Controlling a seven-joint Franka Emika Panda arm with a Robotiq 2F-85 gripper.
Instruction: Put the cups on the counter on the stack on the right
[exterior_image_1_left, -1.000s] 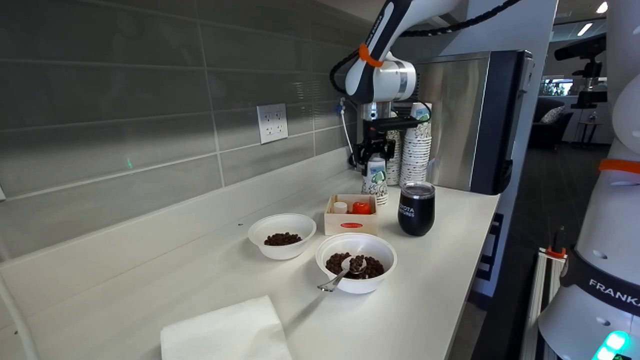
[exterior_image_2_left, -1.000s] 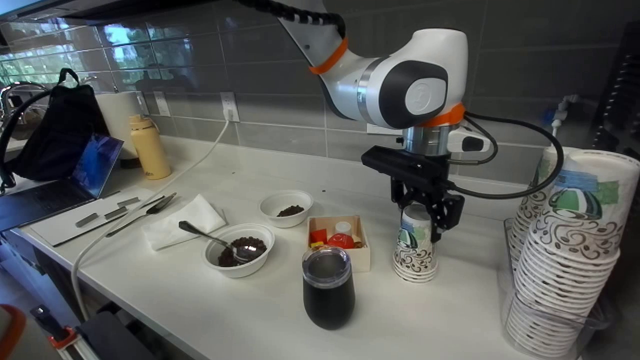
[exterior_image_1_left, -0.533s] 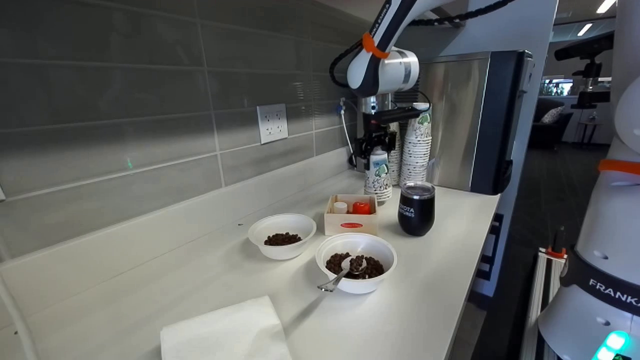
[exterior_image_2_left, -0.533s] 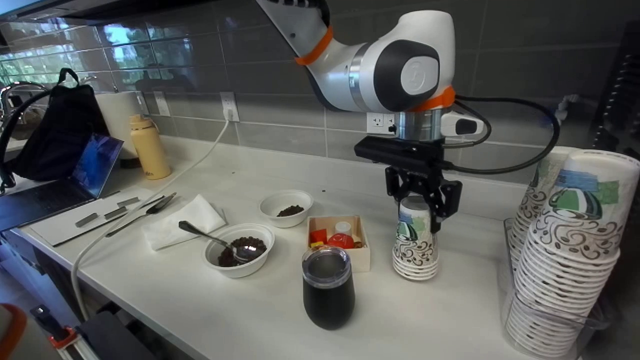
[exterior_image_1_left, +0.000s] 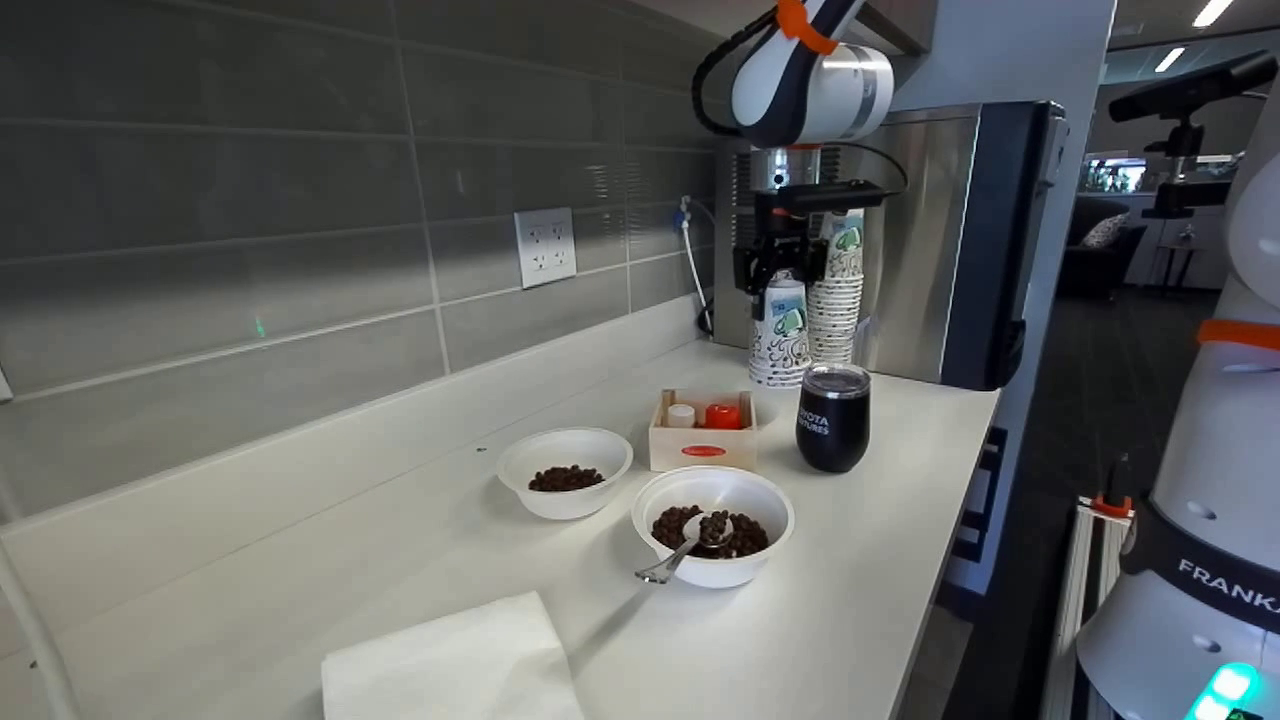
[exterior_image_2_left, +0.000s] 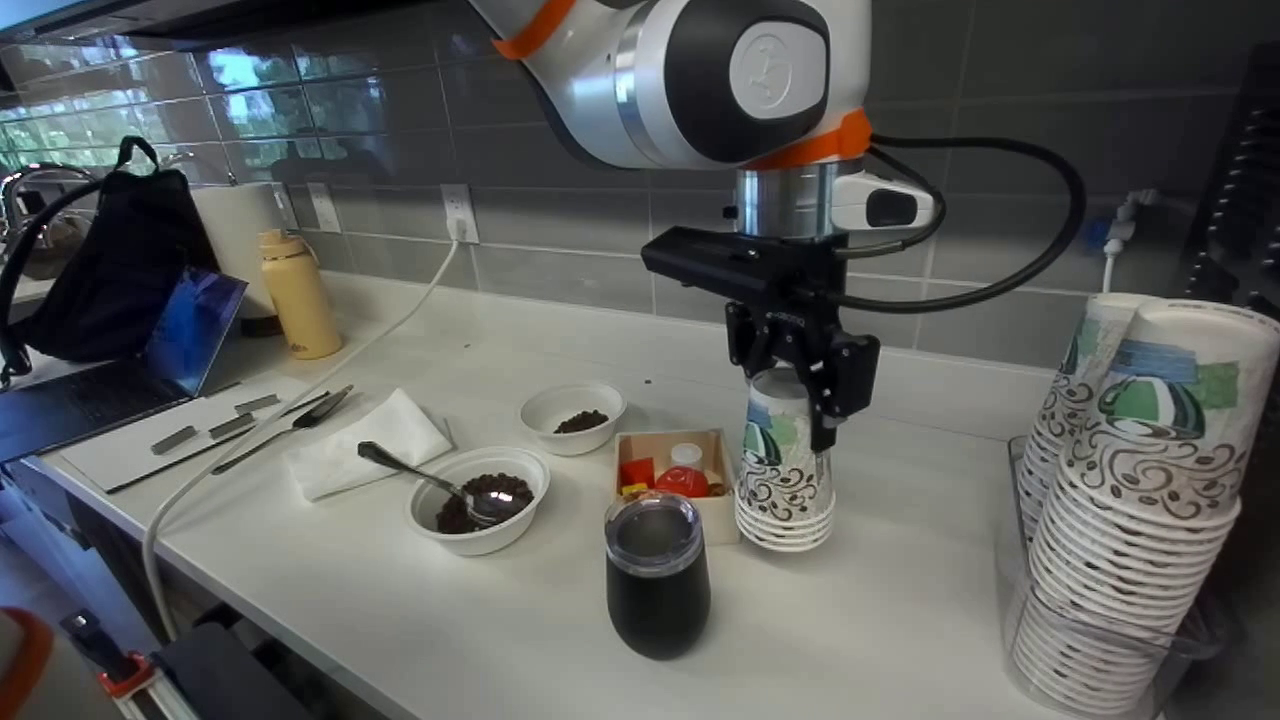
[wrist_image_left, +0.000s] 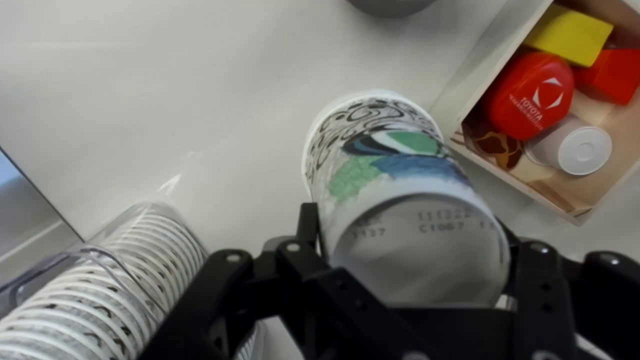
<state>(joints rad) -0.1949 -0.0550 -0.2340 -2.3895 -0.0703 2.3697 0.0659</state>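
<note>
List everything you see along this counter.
Open wooden box: one, tan, on off-white counter, holding red, yellow and white items.
Short paper cup column: one, whitish, held near box.
Tall paper cup columns: two, whitish, in clear plastic holder.
Lidded tumbler: one, black, beside box.
Round bowls: two, white, near box, holding brown pieces.
Metal spoon: one, silver, in one bowl.
Folded napkin: one, white, near bowls.
Metal utensil: one, grey, near napkin.
Long cable: one, white, across counter.
Tall bottle: one, yellow, beside white roll.
Open laptop: one, dark, before black backpack.
Boxy machine: one, silver-black, beside tall columns.
Robot arm: one, white, overhead.
End effector: one, black, gripping short column.
</note>
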